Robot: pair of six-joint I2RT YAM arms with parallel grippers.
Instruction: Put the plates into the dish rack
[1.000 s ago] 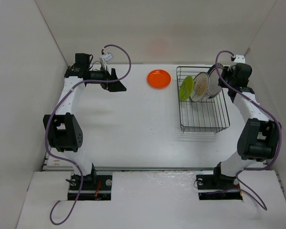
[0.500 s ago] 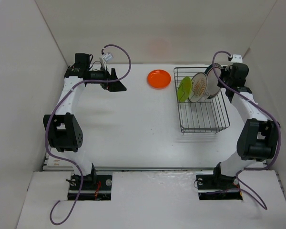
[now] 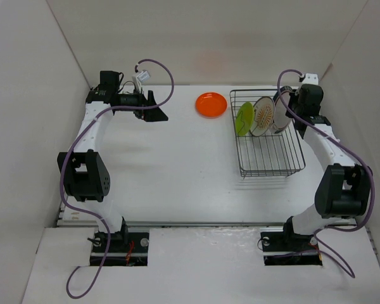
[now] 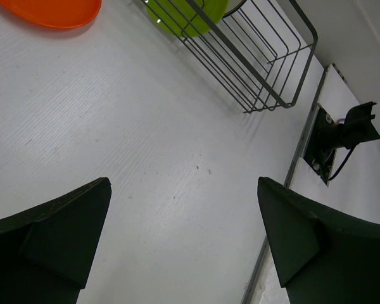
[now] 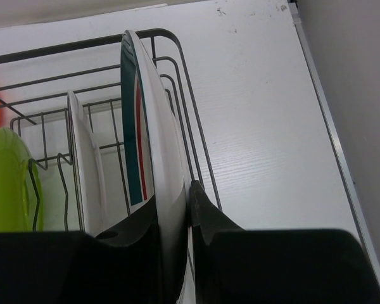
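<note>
Rimmed plate [image 5: 145, 126] now upright in rack [image 3: 272, 161], far right corner of counter; it leaned a second ago. My right gripper [image 5: 189, 209] clamps its rim, release pending. Green plate [image 3: 243, 118], sunburst plate [image 3: 263, 116] racked alongside. Orange plate [image 3: 211, 104] flat at far edge, I fetch next. Left gripper [image 4: 183, 183] spread wide, empty.

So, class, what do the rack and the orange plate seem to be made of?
Rack: thin metal wire with a dark, probably coated finish; its bent rods and open grid show it. Orange plate: likely plastic, given the uniform bright colour and soft sheen, though glazed ceramic cannot be ruled out.
</note>
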